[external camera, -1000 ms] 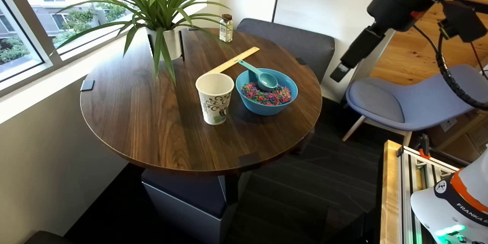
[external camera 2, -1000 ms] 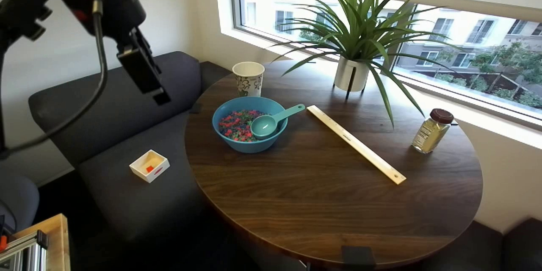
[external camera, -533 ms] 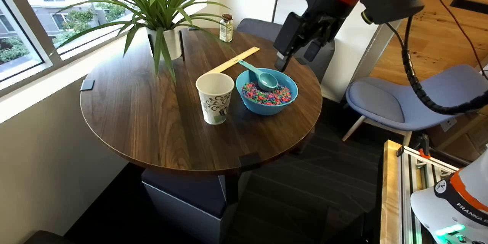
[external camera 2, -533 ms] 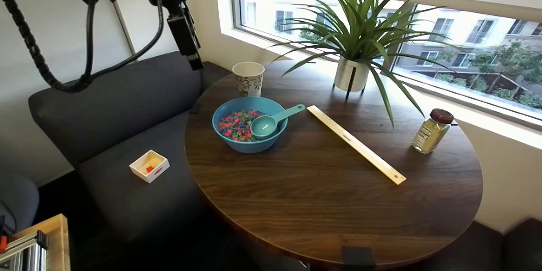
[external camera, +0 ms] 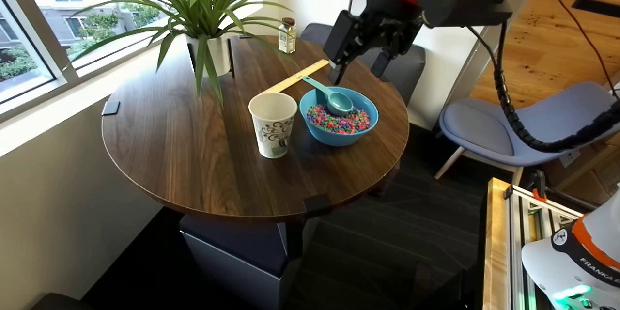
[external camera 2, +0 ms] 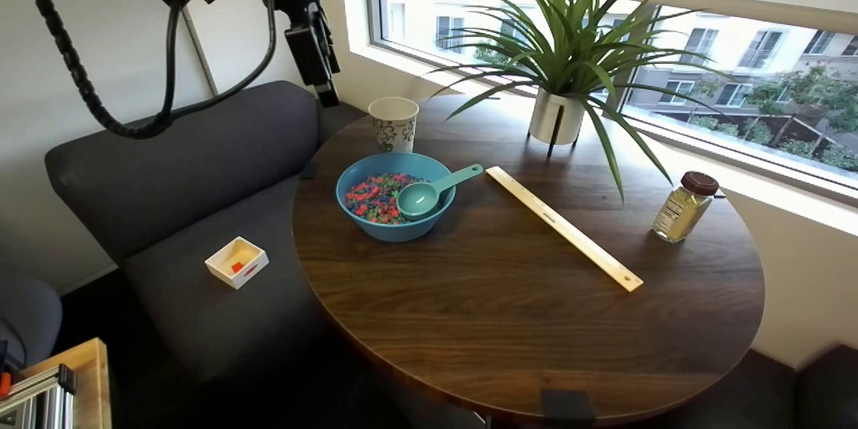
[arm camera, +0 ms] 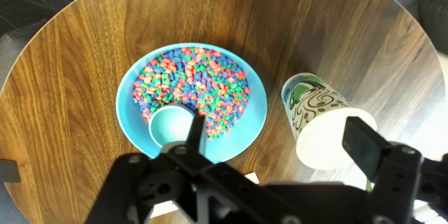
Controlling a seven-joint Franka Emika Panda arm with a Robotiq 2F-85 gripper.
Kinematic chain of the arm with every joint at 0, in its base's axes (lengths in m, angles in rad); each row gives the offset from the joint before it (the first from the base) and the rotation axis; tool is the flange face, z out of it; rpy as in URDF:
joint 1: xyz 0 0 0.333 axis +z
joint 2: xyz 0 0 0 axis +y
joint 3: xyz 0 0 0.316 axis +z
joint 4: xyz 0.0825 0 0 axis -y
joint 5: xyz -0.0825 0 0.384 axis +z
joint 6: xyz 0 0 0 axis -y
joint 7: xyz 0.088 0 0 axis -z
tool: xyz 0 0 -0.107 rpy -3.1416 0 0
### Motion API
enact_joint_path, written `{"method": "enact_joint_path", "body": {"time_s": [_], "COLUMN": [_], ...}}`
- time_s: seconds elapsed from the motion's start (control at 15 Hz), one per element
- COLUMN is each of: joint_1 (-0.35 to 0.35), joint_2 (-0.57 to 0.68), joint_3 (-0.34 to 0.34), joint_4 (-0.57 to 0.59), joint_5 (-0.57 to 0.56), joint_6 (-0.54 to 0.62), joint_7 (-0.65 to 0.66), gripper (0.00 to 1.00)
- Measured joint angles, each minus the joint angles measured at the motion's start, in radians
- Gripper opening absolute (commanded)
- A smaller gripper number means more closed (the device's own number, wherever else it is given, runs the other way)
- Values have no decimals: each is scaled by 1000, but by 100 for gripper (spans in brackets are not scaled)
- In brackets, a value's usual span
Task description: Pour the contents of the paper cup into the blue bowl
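The paper cup stands upright on the round table, beside the blue bowl; it also shows in an exterior view and the wrist view. Its inside looks plain white and overexposed, so its contents cannot be told. The blue bowl holds red, green and blue bits and a teal scoop; the bowl also shows in the wrist view. My gripper is open and empty, above the table near the bowl. In the wrist view my gripper has one finger over the bowl and one over the cup's mouth.
A wooden ruler lies on the table behind the bowl. A glass jar with a brown lid and a potted plant stand on the table. A small white box sits on the dark seat beside the table.
My gripper has swung in from beside the table toward the bowl and cup, and turned so both fingers show in an exterior view. Cup and bowl have not moved.
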Motion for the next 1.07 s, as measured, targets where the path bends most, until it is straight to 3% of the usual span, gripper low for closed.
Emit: {"method": "enact_joint_path", "body": {"time_s": [0.2,0.33,0.6,0.67,0.73,0.87,1.07], "joint_1": [10,26,81,93,105,122,134], "joint_2": [98,165,281,303,323,354,384], "joint_3": [-3,-10,-41,-50,-60,-80,-105], "joint_4": [65,115,220,241,259,283,298], "joint_5": [-69,-106,-125,-125,-124,-116,-97], "joint_6": [5,3,1,1,0,0,0], "joint_7": [88,133,177,179,180,180,179], "gripper": [83,85,68,70,63,66,45]}}
